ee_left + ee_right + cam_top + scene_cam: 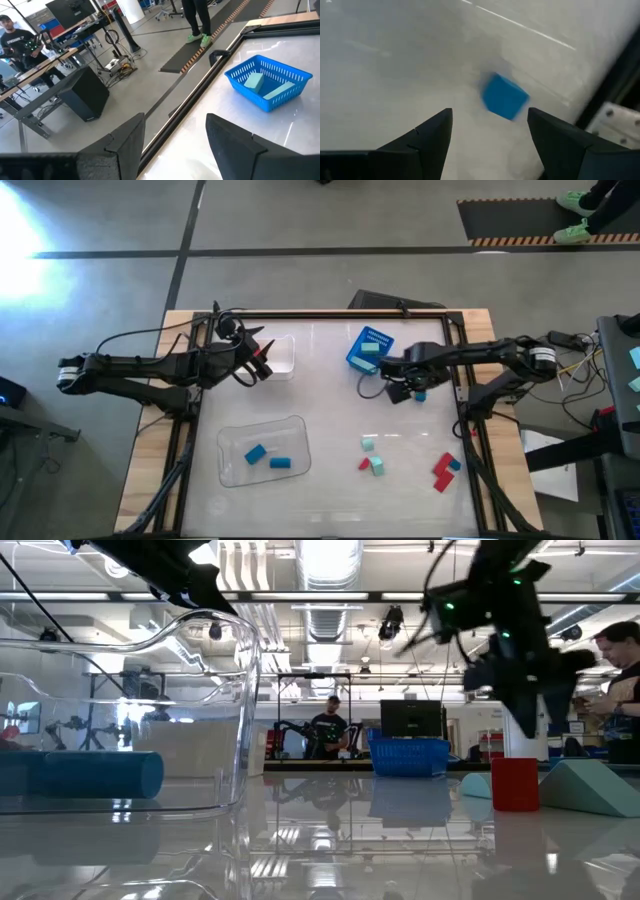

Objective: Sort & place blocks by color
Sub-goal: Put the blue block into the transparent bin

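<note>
Right gripper (412, 388) sits over the table's right-centre, just in front of the blue basket (352, 358). Fingers spread, nothing between them. A blue block (504, 96) lies on the table just ahead of the open jaws in the right wrist view; in the high view it shows at the gripper's edge (421, 394).

Left gripper (262, 360) is at the back left, beside the small clear tray (284, 364). Fingers apart, empty.

Block locations:
- Blue basket: two mint-teal blocks (254, 81) inside.
- Large clear tray (300, 430), front left: two blue blocks (256, 453), close to each other.
- Loose on the table, front centre: mint block (369, 443), another mint block (378, 467) with a small red block (365, 464) touching or just beside it; cannot tell which.
- Front right: red blocks (441, 471) clustered with one blue block (455, 465) just beside them.

Low view: red block (515, 784) upright, next to a teal wedge (590, 788).
</note>
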Available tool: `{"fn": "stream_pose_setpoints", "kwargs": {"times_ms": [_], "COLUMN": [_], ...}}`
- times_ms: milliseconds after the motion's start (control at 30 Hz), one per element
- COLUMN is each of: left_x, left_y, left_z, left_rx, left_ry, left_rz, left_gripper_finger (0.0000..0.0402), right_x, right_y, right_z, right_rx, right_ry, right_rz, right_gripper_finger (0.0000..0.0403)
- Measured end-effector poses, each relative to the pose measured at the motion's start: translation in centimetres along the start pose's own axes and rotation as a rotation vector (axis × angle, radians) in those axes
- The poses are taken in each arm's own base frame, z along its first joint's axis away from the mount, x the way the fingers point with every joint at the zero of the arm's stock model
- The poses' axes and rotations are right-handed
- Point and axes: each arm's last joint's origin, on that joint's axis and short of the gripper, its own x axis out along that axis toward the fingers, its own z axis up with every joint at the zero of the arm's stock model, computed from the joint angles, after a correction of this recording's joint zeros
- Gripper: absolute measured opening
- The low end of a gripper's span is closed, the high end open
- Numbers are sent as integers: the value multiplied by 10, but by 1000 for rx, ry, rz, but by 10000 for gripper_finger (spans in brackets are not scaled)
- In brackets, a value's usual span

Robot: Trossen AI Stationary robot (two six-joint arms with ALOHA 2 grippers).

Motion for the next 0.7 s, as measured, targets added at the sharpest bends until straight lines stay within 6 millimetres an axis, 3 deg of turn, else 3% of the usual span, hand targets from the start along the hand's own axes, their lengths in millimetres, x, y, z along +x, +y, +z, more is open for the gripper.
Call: {"fn": "stream_pose_setpoints", "kwargs": {"times_ms": [167,500,700], "left_x": [0,0,0], "left_y": [0,0,0], "left_z": [0,0,0], "left_rx": [0,-1,-2], "left_ry": [0,-1,-2], "left_rz": [0,1,1], "left_gripper_finger": [194,194,194], "right_x": [22,45,53], "right_y": [-18,-23,-23], "right_z": [-12,-16,-15], "right_rx": [98,156,163], "right_ry": [3,-49,-71], "right_rz": [-4,37,26], "right_gripper_finger": [249,248,207]}}
